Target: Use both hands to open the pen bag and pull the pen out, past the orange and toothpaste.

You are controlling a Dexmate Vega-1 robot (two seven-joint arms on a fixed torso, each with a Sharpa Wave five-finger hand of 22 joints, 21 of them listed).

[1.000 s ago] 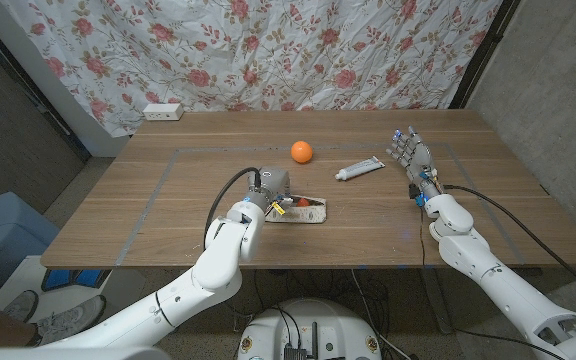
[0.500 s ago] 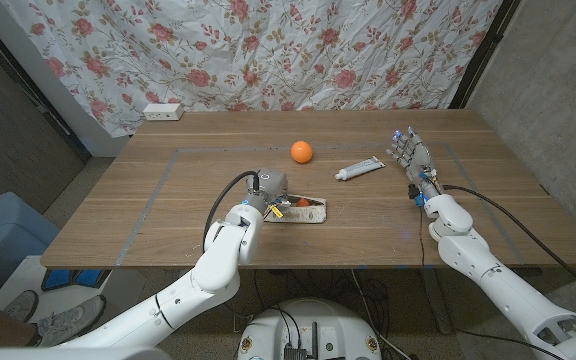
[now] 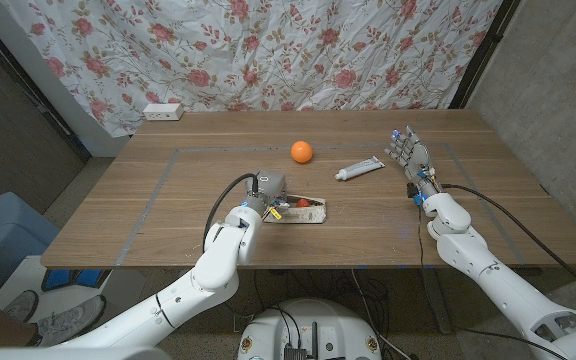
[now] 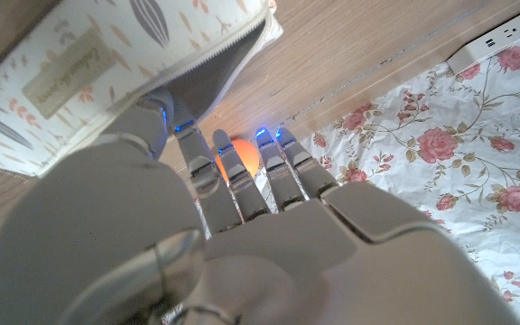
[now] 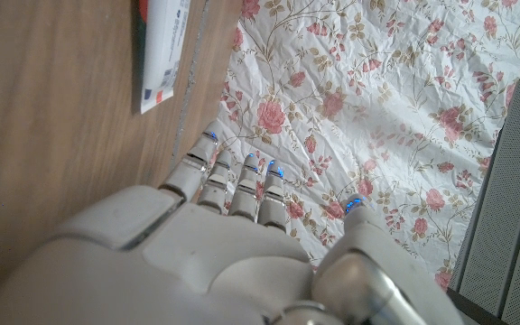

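On the brown wooden table (image 3: pixel 168 215), the pen bag (image 4: pixel 79 72) was white with grey and peach leaf prints, the orange (image 3: pixel 301 151) bright orange, the toothpaste (image 3: pixel 360 169) white with what appeared red-and-blue markings, before a rose-patterned curtain (image 3: pixel 268 50).

light: even, soft | shadows: faint | head view: sharp | wrist views: near hands blurred

My left arm: reaches in from the near left corner, elbow bent. My left hand (image 3: pixel 270 192): fingers (image 4: pixel 233 176) extended together, thumb tip close to the index finger. My right arm: stretched along the right side. My right hand (image 3: pixel 409 155): fingers (image 5: pixel 242 181) straight, apart, holding nothing.
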